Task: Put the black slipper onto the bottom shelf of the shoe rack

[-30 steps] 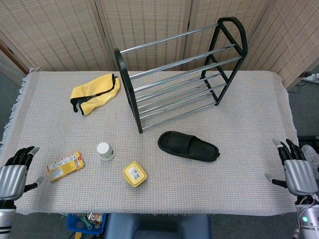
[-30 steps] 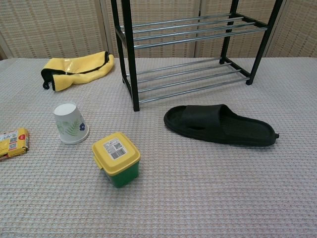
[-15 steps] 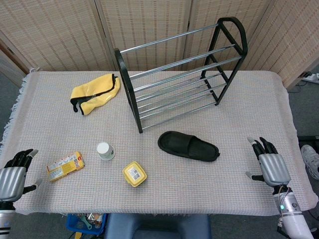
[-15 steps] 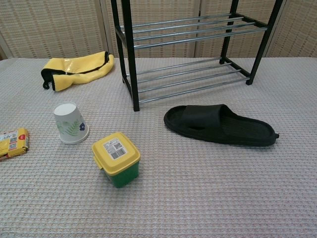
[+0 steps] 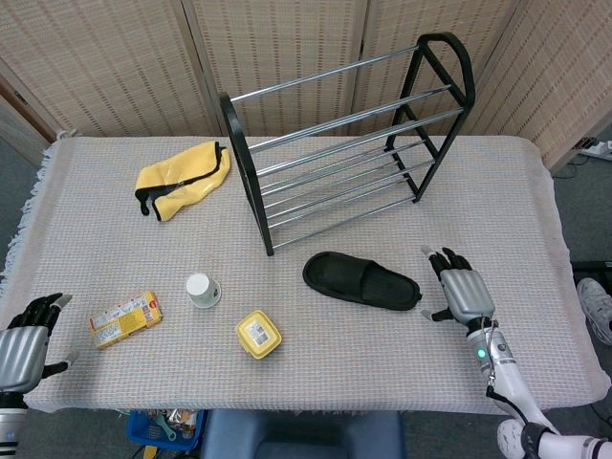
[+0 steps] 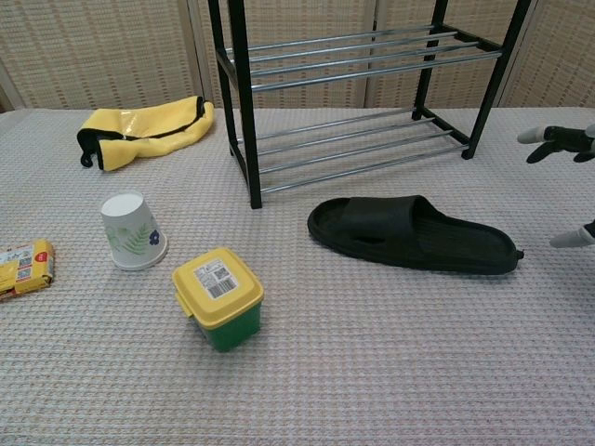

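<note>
The flat black rubber slipper (image 5: 361, 280) lies on the woven table covering (image 5: 402, 363) just right of the frame's centre in the head view, its open toe end pointing left and its heel end toward the right. It sits in front of the black-framed shoe rack with chrome rails (image 5: 344, 134), close to the rack's lower rails but apart from them; no part of it is on the bottom shelf. In the chest view the slipper (image 6: 414, 234) stretches across the middle right, with the rack (image 6: 353, 93) rising behind it.

The right hand (image 5: 463, 290) hovers at the right of the head view, just beside the slipper's heel end, fingers spread apart and holding nothing; only its fingertips (image 6: 558, 136) show at the right edge of the chest view. The left hand (image 5: 23, 339) sits at the lower left corner by the table's edge, fingers loosely apart and empty.

A crumpled yellow cloth with black trim (image 5: 182, 178) lies at the upper left. A yellow snack packet (image 5: 125, 318), an upturned white paper cup (image 5: 202, 289) and a small green box with a yellow lid (image 5: 258, 334) sit across the lower left
</note>
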Controlling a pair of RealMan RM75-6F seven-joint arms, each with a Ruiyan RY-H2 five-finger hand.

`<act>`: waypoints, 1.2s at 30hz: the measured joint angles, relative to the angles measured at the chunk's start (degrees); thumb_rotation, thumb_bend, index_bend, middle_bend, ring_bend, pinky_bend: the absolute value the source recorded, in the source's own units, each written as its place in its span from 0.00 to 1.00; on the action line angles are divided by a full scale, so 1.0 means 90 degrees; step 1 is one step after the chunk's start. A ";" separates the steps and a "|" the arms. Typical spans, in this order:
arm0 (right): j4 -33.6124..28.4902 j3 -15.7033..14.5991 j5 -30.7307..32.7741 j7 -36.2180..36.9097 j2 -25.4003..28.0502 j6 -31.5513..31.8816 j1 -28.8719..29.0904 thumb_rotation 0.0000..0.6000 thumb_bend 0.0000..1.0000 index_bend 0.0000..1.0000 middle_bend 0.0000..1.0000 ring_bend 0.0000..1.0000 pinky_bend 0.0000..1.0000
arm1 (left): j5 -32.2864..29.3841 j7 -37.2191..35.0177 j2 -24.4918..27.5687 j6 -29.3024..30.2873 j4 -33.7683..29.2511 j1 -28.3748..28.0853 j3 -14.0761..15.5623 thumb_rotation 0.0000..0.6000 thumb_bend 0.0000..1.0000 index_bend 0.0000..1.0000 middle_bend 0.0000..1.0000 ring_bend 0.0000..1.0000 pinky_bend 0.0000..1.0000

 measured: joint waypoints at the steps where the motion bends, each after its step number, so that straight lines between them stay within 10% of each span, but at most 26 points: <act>1: 0.0028 0.0032 0.0144 -0.0066 -0.0075 -0.0066 0.0096 1.00 0.10 0.00 0.12 0.00 0.09 | -0.0002 -0.0003 0.0000 0.0000 0.0004 0.0003 0.0001 1.00 0.20 0.17 0.16 0.15 0.32; 14: 0.0828 0.0231 0.1677 -0.0490 -0.1133 -0.0602 0.1211 1.00 0.05 0.00 0.12 0.00 0.11 | -0.0062 -0.0089 -0.0018 -0.0101 0.0096 0.0025 0.0037 1.00 0.20 0.17 0.16 0.15 0.32; 36: 0.1686 -0.0079 0.2252 -0.0317 -0.1594 -0.0796 0.1612 1.00 0.15 0.00 0.24 0.11 0.20 | -0.0113 -0.0224 -0.0081 -0.0180 0.0279 0.0030 0.0031 1.00 0.20 0.17 0.16 0.15 0.32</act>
